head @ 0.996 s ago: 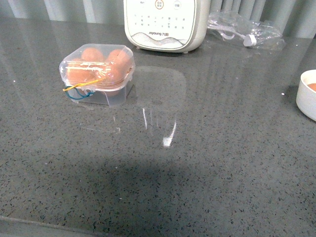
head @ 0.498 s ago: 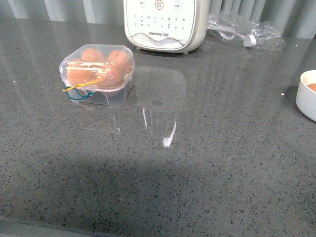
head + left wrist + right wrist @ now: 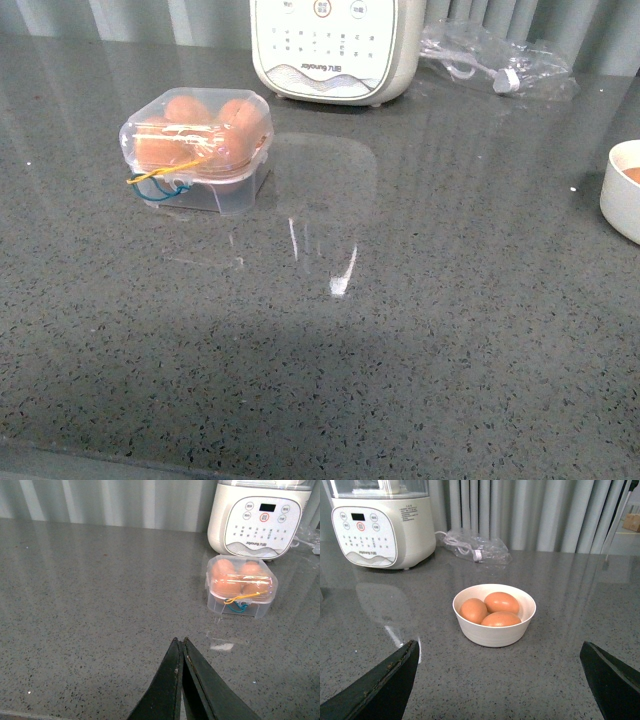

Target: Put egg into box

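Observation:
The clear box (image 3: 198,150) stands on the counter at the left with its domed lid down and orange-brown eggs (image 3: 186,112) inside; yellow and blue bands hang at its front. The left wrist view shows the same box (image 3: 241,586) well ahead of my left gripper (image 3: 180,641), which is shut with nothing in it. Three loose eggs (image 3: 500,602) lie in a cream bowl (image 3: 494,632). My right gripper (image 3: 500,650) is open, its fingers wide apart, a short way in front of the bowl. Neither arm shows in the front view.
A cream-white appliance (image 3: 331,50) with buttons stands at the back, behind the box. A crumpled clear bag (image 3: 495,60) with a cable lies to its right. The bowl's rim (image 3: 618,195) shows at the right edge of the front view. Curtains hang behind the counter.
A dark shadow over the near part of the counter has faded. The box, appliance and bowl have not moved.

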Robot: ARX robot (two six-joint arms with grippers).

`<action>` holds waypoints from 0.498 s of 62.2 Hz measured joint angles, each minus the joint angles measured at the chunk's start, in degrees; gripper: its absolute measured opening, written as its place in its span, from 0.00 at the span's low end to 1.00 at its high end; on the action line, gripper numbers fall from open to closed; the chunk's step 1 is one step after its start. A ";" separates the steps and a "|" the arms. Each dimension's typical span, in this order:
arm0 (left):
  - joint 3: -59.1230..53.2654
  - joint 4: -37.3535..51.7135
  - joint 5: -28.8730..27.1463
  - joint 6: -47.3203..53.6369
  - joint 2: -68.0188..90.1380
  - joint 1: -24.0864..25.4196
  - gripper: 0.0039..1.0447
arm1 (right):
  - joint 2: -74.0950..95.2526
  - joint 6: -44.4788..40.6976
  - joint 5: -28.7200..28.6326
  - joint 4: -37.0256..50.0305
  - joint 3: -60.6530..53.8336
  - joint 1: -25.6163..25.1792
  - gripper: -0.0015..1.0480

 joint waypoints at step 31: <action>-1.60 0.26 0.00 0.00 -2.93 0.00 0.03 | 0.00 0.00 0.02 0.00 0.00 0.00 0.93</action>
